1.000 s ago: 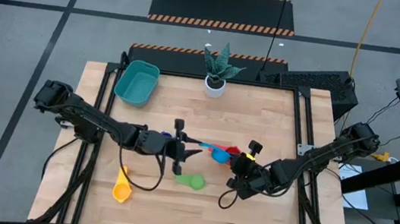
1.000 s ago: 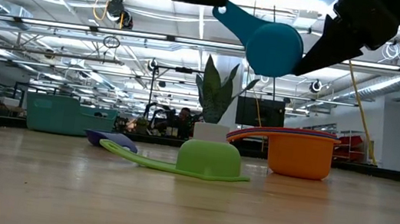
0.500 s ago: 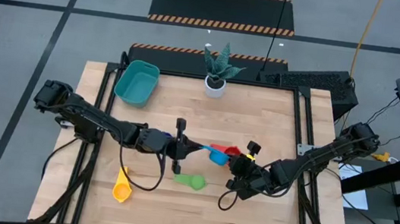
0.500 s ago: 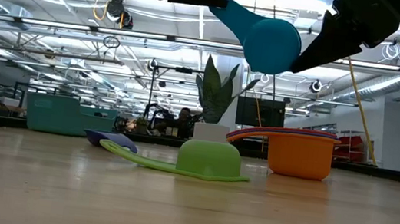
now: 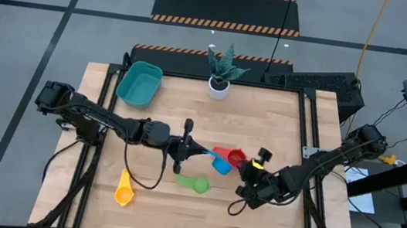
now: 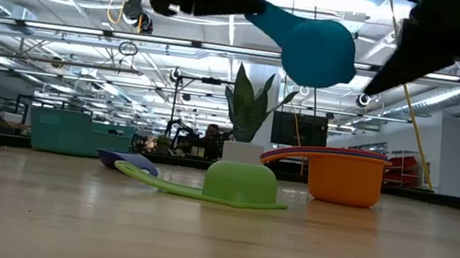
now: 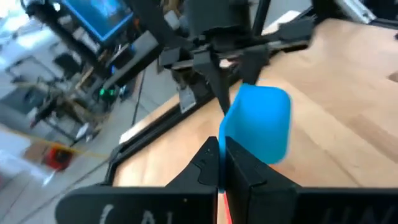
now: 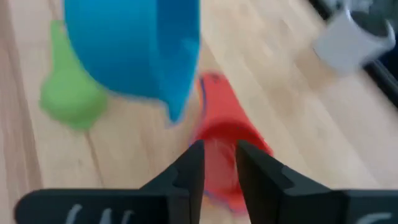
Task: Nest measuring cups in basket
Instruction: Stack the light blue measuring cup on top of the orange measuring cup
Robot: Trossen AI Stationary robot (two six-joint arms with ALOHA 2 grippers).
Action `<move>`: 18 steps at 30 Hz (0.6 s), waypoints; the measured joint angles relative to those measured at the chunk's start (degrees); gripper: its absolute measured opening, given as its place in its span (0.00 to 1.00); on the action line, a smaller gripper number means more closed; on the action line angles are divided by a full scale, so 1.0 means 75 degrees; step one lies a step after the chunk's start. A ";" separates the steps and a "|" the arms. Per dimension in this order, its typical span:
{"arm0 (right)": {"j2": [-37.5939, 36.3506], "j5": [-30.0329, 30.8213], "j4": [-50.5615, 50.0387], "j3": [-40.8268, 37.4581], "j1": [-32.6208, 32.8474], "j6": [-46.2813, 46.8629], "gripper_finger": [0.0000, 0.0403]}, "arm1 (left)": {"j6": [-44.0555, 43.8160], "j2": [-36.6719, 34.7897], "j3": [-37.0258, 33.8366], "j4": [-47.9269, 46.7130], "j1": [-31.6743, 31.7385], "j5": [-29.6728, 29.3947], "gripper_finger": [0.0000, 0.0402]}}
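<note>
High view: the left gripper (image 5: 186, 146) hangs over the middle of the table (image 5: 281, 116), clenched on the flat handle of a light blue measuring cup (image 5: 221, 161), whose bowl sticks out past the fingertips toward the right arm. The low view shows this cup (image 6: 316, 49) held well above the wood, bowl tipped, free of everything below. The left wrist view confirms the grip: both dark fingers (image 7: 239, 165) are pressed together on the handle, with the blue bowl (image 7: 260, 121) just beyond them.

The right gripper (image 5: 257, 167) sits just beside that cup, nearer the right edge, apart from it; its fingers (image 8: 189, 167) stand slightly parted with nothing between them, the blue bowl (image 8: 134, 46) just ahead.

A red cup (image 5: 232, 157) lies on the table between the two grippers, beside the held cup. A green cup (image 5: 195, 184) lies toward the front edge, and a yellow cup (image 5: 125, 191) near the front-left corner. The teal basket (image 5: 139, 84) rests at the far-left corner, well apart from both grippers. A potted plant (image 5: 221, 68) stands at the far edge.
</note>
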 joint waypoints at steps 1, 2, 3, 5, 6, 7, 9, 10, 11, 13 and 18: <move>-0.0042 -0.0001 -0.0323 0.0000 0.0045 0.0478 0.22 | 0.0035 0.0000 -0.0180 0.0355 0.0116 0.0382 0.01; -0.0090 0.0003 -0.0544 0.0000 0.0089 0.0913 0.23 | 0.0075 0.0002 -0.0393 0.0808 0.0246 0.0766 0.01; -0.0143 -0.0002 -0.0721 -0.0002 0.0140 0.1226 0.24 | 0.0075 0.0000 -0.0590 0.1281 0.0378 0.1096 0.01; -0.0241 0.0001 -0.0995 0.0000 0.0268 0.1635 0.24 | 0.0140 0.0000 -0.0949 0.2259 0.0647 0.1489 0.01; -0.0283 -0.0001 -0.1122 -0.0001 0.0336 0.1772 0.24 | 0.0243 -0.0003 -0.1090 0.2604 0.0791 0.1604 0.01; -0.0334 -0.0005 -0.1279 -0.0001 0.0404 0.1883 0.24 | 0.0406 -0.0003 -0.1191 0.2871 0.0916 0.1668 0.01; -0.0445 -0.0030 -0.1653 -0.0003 0.0541 0.2109 0.24 | 0.0818 -0.0003 -0.1285 0.3070 0.1154 0.1924 0.01; -0.0515 -0.0031 -0.1870 -0.0003 0.0585 0.2213 0.24 | 0.1098 -0.0003 -0.1285 0.3072 0.1253 0.2192 0.01; -0.0584 -0.0027 -0.2083 -0.0003 0.0646 0.2300 0.24 | 0.1356 -0.0003 -0.1285 0.3067 0.1320 0.2465 0.01; -0.0747 -0.0003 -0.2482 -0.0003 0.0740 0.2491 0.23 | 0.1889 0.0080 -0.1273 0.3101 0.1409 0.2806 0.01; -0.1299 0.0020 -0.3226 -0.0003 0.0975 0.2973 0.14 | 0.3358 0.0780 -0.1014 0.3110 0.1525 0.2851 0.01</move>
